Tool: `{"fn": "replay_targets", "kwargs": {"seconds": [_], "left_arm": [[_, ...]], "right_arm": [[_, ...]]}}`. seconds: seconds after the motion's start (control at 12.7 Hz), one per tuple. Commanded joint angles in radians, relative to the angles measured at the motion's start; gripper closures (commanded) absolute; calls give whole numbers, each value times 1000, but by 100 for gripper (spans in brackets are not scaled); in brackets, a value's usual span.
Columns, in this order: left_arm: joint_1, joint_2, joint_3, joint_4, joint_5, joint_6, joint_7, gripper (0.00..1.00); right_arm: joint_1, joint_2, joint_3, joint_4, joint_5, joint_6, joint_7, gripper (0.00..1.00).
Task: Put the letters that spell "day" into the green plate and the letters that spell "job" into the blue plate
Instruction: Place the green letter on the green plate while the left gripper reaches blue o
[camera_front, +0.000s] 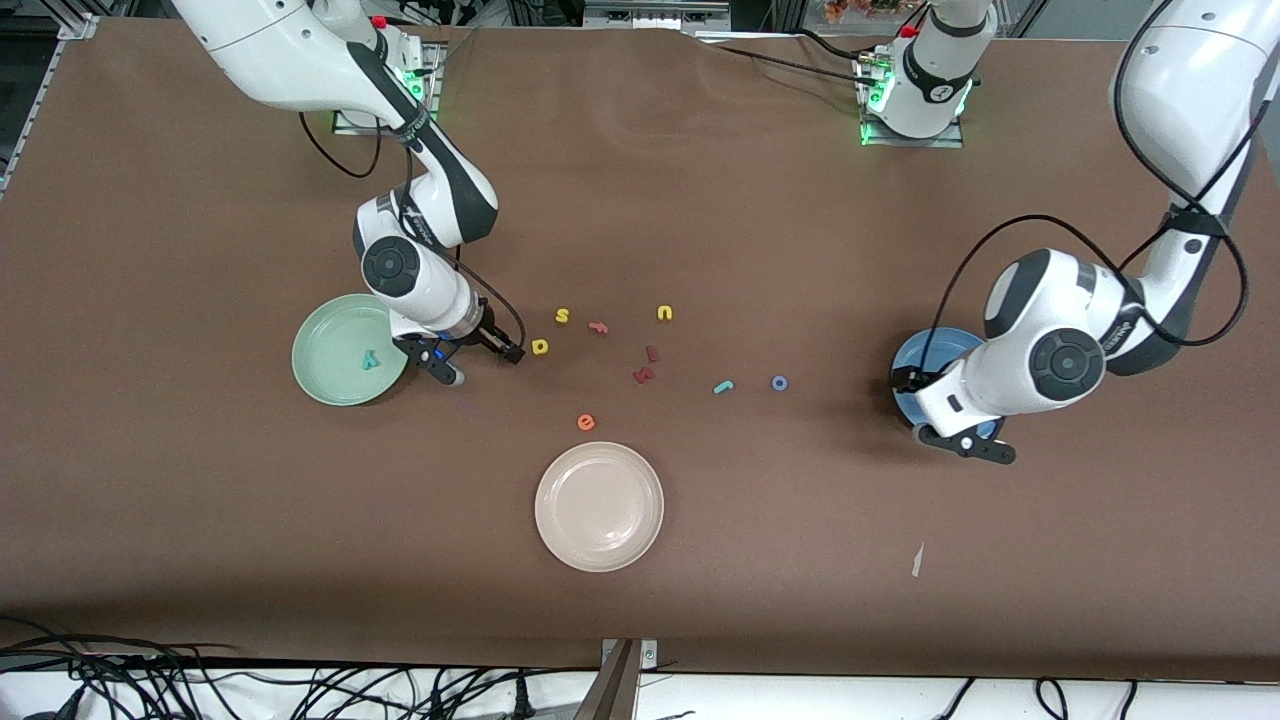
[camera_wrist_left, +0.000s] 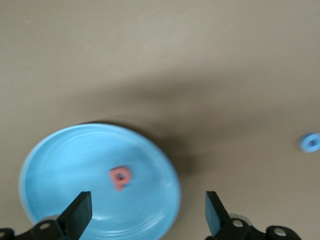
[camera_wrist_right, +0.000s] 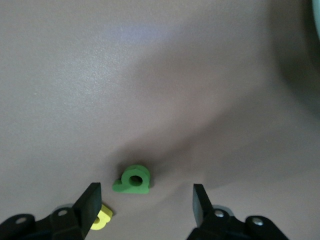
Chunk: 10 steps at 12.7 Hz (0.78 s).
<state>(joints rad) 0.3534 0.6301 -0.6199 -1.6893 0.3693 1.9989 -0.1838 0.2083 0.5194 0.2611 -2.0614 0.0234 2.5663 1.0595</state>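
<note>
While the left tool (camera_wrist_left: 145, 217) hangs open over the round blue plate (camera_wrist_left: 60, 165) holding the pinkish-red foam "b" (camera_wrist_left: 120, 178), the right tool (camera_wrist_right: 145, 205) spreads wide above the dark green foam "d" (camera_wrist_right: 133, 180) on the tabletop, apparently lining up a grasp beside the pale mint-green plate (camera_front: 325, 370).

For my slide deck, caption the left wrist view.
Open left gripper above the blue plate holding the pinkish-red "b".

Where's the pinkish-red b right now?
The pinkish-red b lies in the blue plate at the left arm's end of the table, under the open left gripper.
</note>
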Motion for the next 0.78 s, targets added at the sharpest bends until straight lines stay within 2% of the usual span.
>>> {"fn": "replay_targets", "kwargs": {"seconds": [0.0, 0.16, 0.24, 0.47, 0.55, 0.71], "left_arm": [[-88, 77, 2, 51, -16, 52, -153, 0], [-140, 88, 2, 36, -16, 131, -299, 0], [-171, 88, 3, 28, -12, 153, -390, 0], [-208, 62, 3, -87, 22, 286, -589, 0], [-217, 60, 2, -111, 75, 311, -659, 0], [-243, 69, 2, -131, 178, 342, -797, 0]], "right_arm": [[25, 34, -11, -5, -4, 77, 23, 20], [26, 33, -14, -2, -4, 77, 23, 24], [26, 34, -16, -2, -5, 77, 23, 32], [26, 36, -23, 1, -52, 77, 22, 70], [26, 37, -23, 1, -60, 77, 22, 80], [25, 34, -23, 6, -62, 72, 14, 95]]}}
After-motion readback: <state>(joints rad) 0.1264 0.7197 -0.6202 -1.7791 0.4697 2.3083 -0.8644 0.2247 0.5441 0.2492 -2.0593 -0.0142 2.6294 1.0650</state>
